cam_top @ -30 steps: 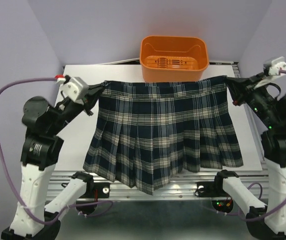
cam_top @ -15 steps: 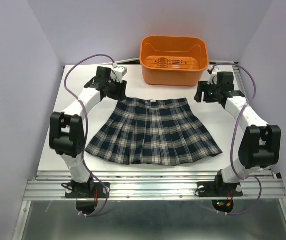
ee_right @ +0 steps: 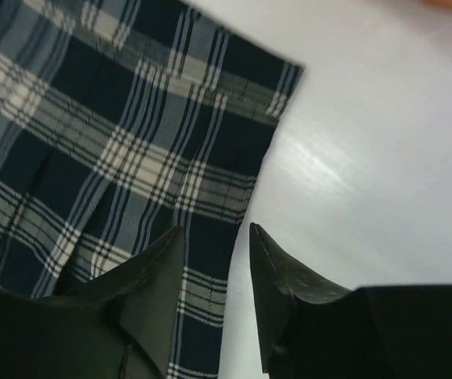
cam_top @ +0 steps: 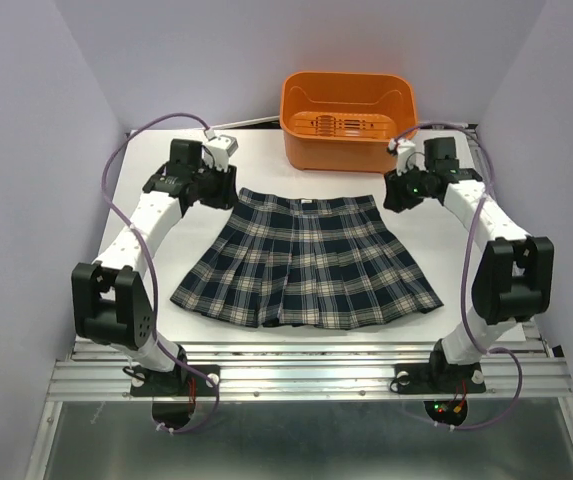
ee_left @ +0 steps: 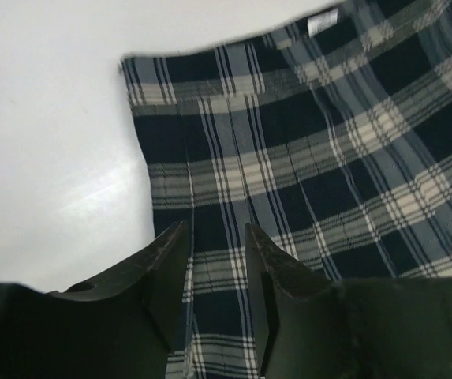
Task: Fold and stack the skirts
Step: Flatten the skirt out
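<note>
One plaid skirt (cam_top: 306, 260) lies flat on the white table (cam_top: 466, 255), waistband toward the far side and flared hem toward me. My left gripper (cam_top: 224, 192) hovers at the waistband's left corner, jaws open and empty. In the left wrist view the left gripper (ee_left: 215, 241) is over the skirt (ee_left: 304, 158) near its left edge. My right gripper (cam_top: 398, 195) is at the waistband's right corner, open and empty. In the right wrist view the right gripper (ee_right: 214, 245) straddles the right edge of the skirt (ee_right: 115, 118).
An orange plastic basket (cam_top: 348, 105) stands at the far edge of the table behind the skirt. A white label (ee_left: 322, 22) shows inside the waistband. Purple walls close in on both sides. The metal rail (cam_top: 306, 375) runs along the near edge.
A second ago both grippers held the skirt up, spread by its waistband. It now lies flat on the table and both grippers have let go and sit at its far corners.
</note>
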`<state>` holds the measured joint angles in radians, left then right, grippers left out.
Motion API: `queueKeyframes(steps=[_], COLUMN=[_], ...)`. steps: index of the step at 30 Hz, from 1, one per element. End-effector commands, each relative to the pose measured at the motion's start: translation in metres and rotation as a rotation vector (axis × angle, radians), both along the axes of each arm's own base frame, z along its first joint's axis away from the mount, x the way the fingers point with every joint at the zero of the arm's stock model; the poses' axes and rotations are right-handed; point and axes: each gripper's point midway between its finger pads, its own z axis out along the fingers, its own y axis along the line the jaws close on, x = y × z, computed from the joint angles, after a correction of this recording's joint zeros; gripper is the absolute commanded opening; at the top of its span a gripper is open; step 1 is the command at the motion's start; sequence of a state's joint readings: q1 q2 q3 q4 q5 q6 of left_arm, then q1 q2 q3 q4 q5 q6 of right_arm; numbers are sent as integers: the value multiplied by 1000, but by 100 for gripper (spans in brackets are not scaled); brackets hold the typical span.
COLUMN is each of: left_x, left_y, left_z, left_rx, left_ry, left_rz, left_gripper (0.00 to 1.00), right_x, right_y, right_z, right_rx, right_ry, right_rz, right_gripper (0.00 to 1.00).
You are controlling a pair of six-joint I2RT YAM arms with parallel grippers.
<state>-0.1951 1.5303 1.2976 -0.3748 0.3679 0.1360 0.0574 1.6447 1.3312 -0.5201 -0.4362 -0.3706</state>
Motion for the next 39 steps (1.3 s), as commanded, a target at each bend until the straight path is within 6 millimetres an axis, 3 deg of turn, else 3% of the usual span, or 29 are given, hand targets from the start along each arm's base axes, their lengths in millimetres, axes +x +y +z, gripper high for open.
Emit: queueKeyframes(steps=[1,7,10,14,16,17,18,21,22,24,25,27,28,31,32,33,34,35,37,39], left_x=[-42,-48,-44,-28,-5,0,22,40,52,61,70,75,76,73,74,67,64,63,46,32], left_y=[-5,-3,-1,6,7,7,5,-2,-15,-31,-41,-67,-73,-77,-71,-64,-59,-54,-44,-38], left_z=[-58,-100,-114,-153,-152,-168,-160,-172,-169,-165,-159,-142,-137,-111,-86,-86,-79,-56,-57,-47], left_rx=[-18,-42,-37,-1,14,27,29,83,93,114,122,129,125,89,81,87,89,97,123,141], left_ry=[248,418,471,567,550,579,534,530,502,468,442,388,377,327,275,276,259,199,212,200], left_rz=[-39,-34,-33,-13,-11,-16,-17,-32,-54,-98,-118,-180,-191,-202,-190,-186,-182,-181,-184,-207], left_gripper=[41,29,23,19,16,15,15,13,13,13,13,14,14,16,18,20,23,29,36,39], right_x=[-42,-88,-106,-149,-174,-189,-205,-234,-243,-255,-257,-253,-238,-211,-189,-177,-167,-153,-135,-130], right_y=[1,-4,-6,7,29,35,51,74,95,116,138,162,176,182,177,172,166,162,147,140], right_z=[-53,-107,-122,-139,-143,-144,-145,-145,-138,-128,-110,-84,-64,-30,-16,-9,-6,-5,-19,-39], right_rx=[-174,-386,-449,-504,-488,-484,-460,-401,-331,-251,-154,-36,-4,49,74,80,81,79,26,-34], right_ry=[166,279,325,418,467,515,539,630,650,695,702,689,636,539,489,456,434,399,377,385], right_rz=[184,302,351,445,514,541,599,645,683,719,745,762,757,718,672,645,613,584,537,523], right_gripper=[42,34,33,31,31,31,31,31,31,33,34,35,35,35,36,38,39,40,40,40])
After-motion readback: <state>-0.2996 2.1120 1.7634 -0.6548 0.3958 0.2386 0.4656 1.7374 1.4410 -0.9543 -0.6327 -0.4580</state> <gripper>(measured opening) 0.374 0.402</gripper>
